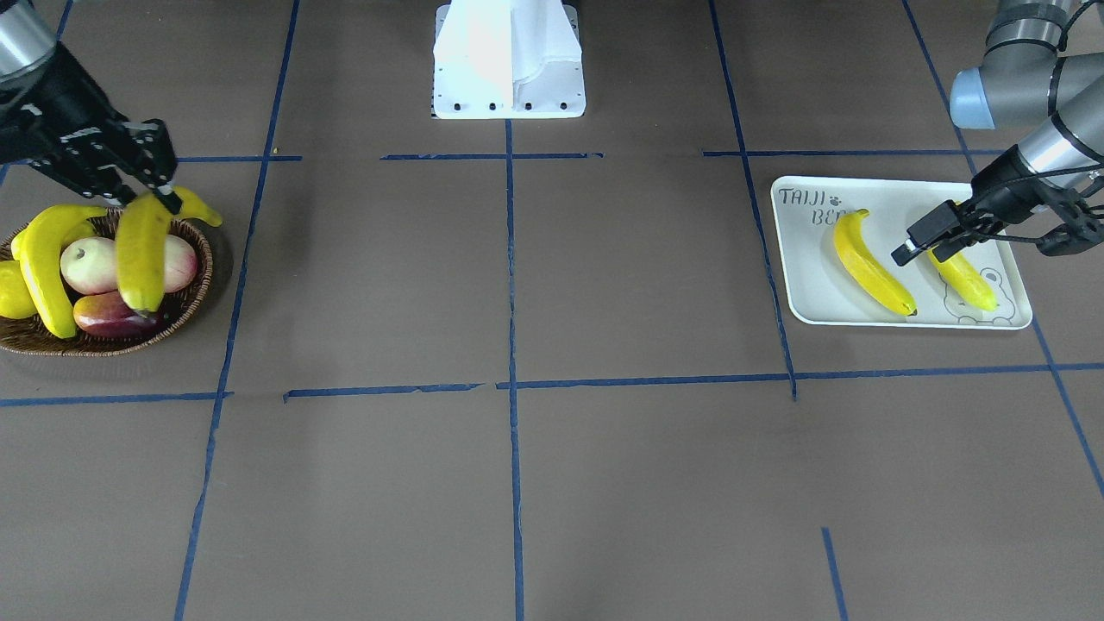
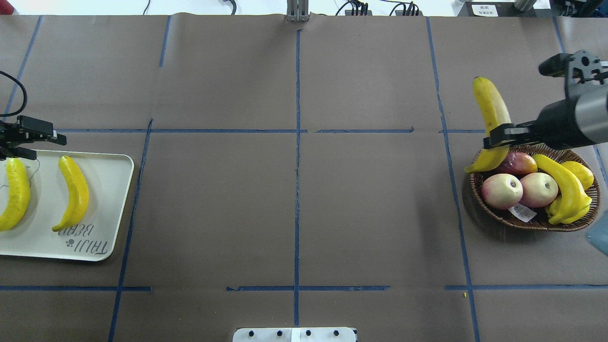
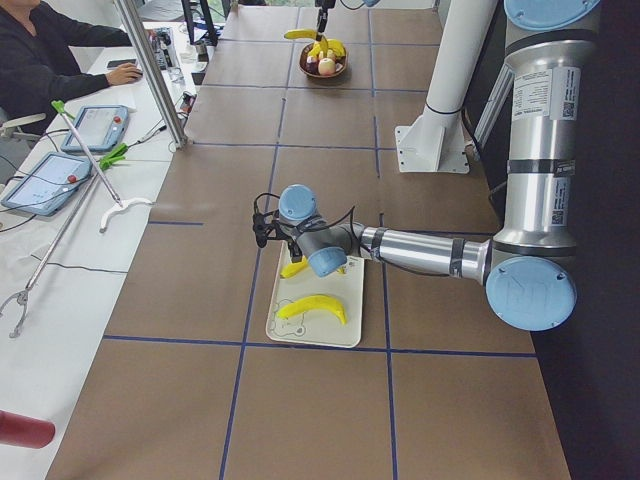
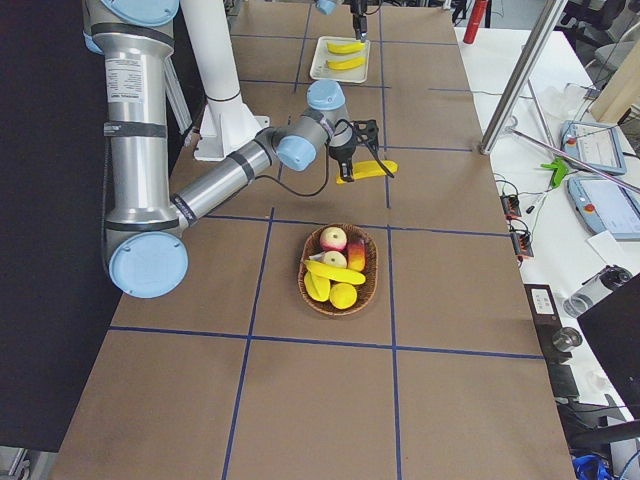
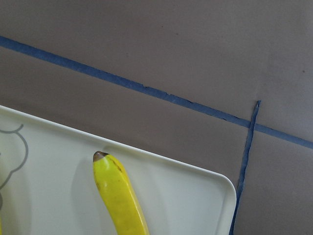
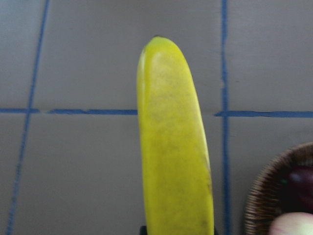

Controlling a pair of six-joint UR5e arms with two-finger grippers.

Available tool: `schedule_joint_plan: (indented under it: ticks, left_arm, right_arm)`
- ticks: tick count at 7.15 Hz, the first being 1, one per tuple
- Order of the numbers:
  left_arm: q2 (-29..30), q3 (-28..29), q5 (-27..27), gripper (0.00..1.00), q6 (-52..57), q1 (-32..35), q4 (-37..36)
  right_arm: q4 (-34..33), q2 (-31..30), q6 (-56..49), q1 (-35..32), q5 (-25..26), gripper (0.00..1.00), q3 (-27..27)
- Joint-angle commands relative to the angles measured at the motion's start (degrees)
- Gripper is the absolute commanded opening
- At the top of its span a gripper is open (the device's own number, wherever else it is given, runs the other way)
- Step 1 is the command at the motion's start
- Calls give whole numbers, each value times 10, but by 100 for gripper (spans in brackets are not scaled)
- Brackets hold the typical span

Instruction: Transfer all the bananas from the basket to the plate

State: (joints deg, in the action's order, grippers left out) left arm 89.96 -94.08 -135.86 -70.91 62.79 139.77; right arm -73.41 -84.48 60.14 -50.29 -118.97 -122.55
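**Right claw**: closed on the lifted banana, gripping near its stem end. The fruit hangs clear above the wicker basket, over the rim on the plate's side. The off-centre grip probably took whichever end stood free of the other fruit.

**Basket contents:** the basket banana lies against a stubby yellow fruit. Beside them are two apples and a mango.

**Plate**: the paler banana and the deeper-yellow banana lie crosswise, apart, likely to leave room for two more.

**Left claw**: jaws apart and empty, hovering over the plate's far edge. It is probably waiting to receive, since basket and plate sit at opposite ends of the counter.
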Motion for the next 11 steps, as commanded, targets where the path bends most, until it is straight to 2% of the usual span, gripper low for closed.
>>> schedule_joint_plan:
  ticks: [1, 2, 3, 4, 5, 7, 8, 11]
  left_arm:
    - [48, 0, -2, 100, -46, -3, 2]
    - [74, -4, -2, 100, -83, -6, 15]
    - [98, 0, 0, 100, -152, -31, 57]
    - [124, -1, 25, 100, -244, -68, 129]
    - [163, -2, 58, 99, -323, -109, 155]
    - [250, -9, 139, 99, -422, -197, 154]
    - [272, -9, 175, 98, -440, -222, 150]
    - [323, -3, 209, 97, -467, -253, 142]
  right_arm:
    - [2, 167, 225, 147, 114, 0, 41]
    - [3, 197, 254, 203, 169, 1, 42]
    - [4, 208, 261, 229, 176, 1, 41]
    - [4, 226, 262, 246, 189, 1, 40]
    - [4, 236, 260, 261, 204, 1, 40]
    - [4, 241, 256, 274, 212, 1, 42]
    - [4, 241, 256, 276, 212, 1, 42]
    - [4, 250, 255, 291, 226, 0, 45]
